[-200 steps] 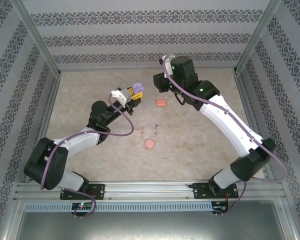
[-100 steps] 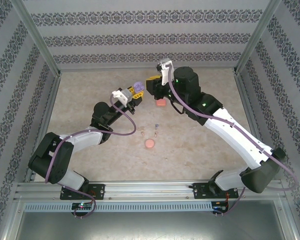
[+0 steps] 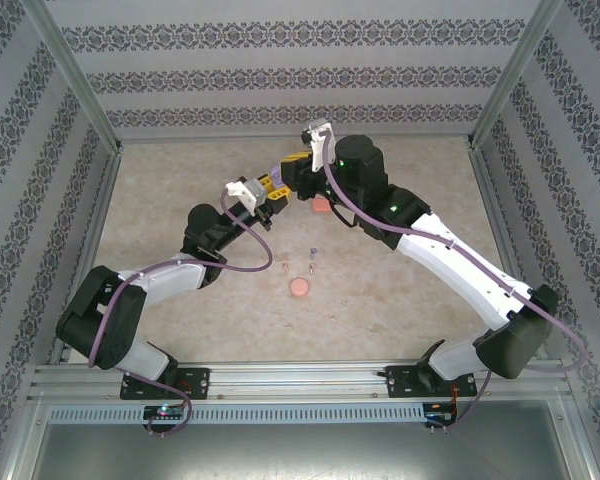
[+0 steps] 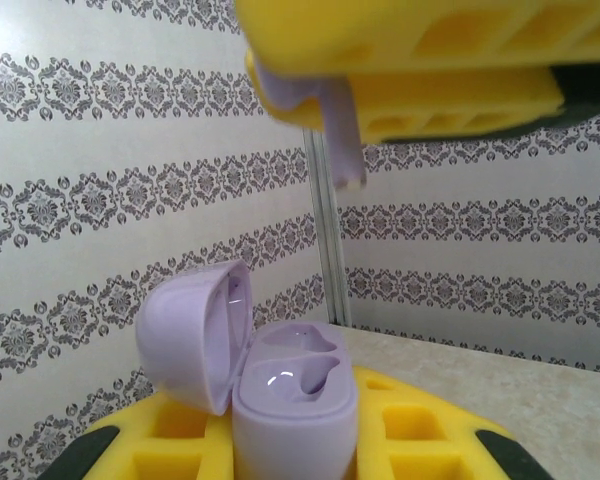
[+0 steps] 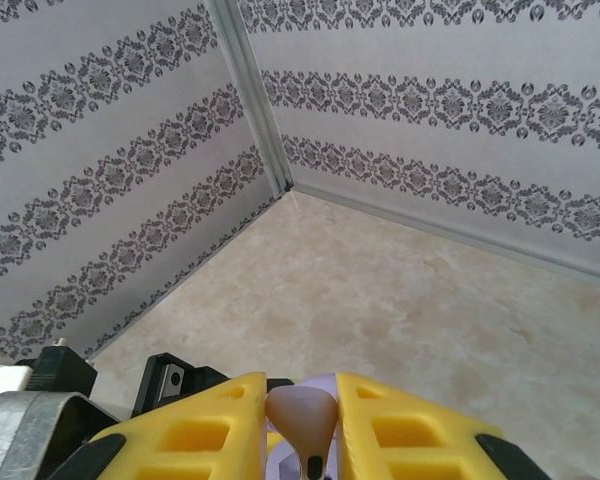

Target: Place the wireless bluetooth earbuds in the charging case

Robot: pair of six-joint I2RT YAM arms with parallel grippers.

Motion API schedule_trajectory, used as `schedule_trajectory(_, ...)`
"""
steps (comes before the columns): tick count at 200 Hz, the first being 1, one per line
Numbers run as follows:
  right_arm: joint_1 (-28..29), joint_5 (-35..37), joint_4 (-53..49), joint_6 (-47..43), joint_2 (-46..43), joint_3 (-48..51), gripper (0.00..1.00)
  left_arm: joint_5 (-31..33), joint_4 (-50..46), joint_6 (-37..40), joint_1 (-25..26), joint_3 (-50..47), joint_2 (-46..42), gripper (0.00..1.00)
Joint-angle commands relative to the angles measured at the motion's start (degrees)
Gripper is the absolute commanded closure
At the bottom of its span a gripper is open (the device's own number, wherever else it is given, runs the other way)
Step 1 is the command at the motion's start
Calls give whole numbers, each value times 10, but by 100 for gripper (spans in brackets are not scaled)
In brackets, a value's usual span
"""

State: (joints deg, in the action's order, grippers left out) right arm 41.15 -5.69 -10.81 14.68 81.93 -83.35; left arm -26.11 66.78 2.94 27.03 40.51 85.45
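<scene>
Now the bud (image 4: 343,140), pinched by the right jaws, should be lowered stem-first into a socket (image 4: 305,378) of the open case (image 4: 280,440) clamped by the left jaws.

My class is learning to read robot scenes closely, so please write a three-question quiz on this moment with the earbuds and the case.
1. True or false: the purple case gripped by the left hand has its lid shut.
2. What does the right hand hold? A) a coral case B) an earbud C) nothing
3. Fill in: in the left wrist view, the earbud's stem hangs ___ the case.
Key: 1 false; 2 B; 3 above.
</scene>
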Motion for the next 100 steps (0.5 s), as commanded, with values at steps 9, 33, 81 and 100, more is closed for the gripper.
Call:
schedule_trajectory(9,6,-13,21,11,6,13,77,-16,13,-8,6,16,-26,100)
schedule_trajectory(33,7,-13,24,14,7,19,77,-19,8,-9,6,18,-30,100)
schedule_trajectory(81,10,-17,27,18,11,21,77,-23,3,-9,7,20,-34,100)
schedule_trajectory(100,10,-20,27,18,14,21,77,-25,0,-9,7,21,-35,100)
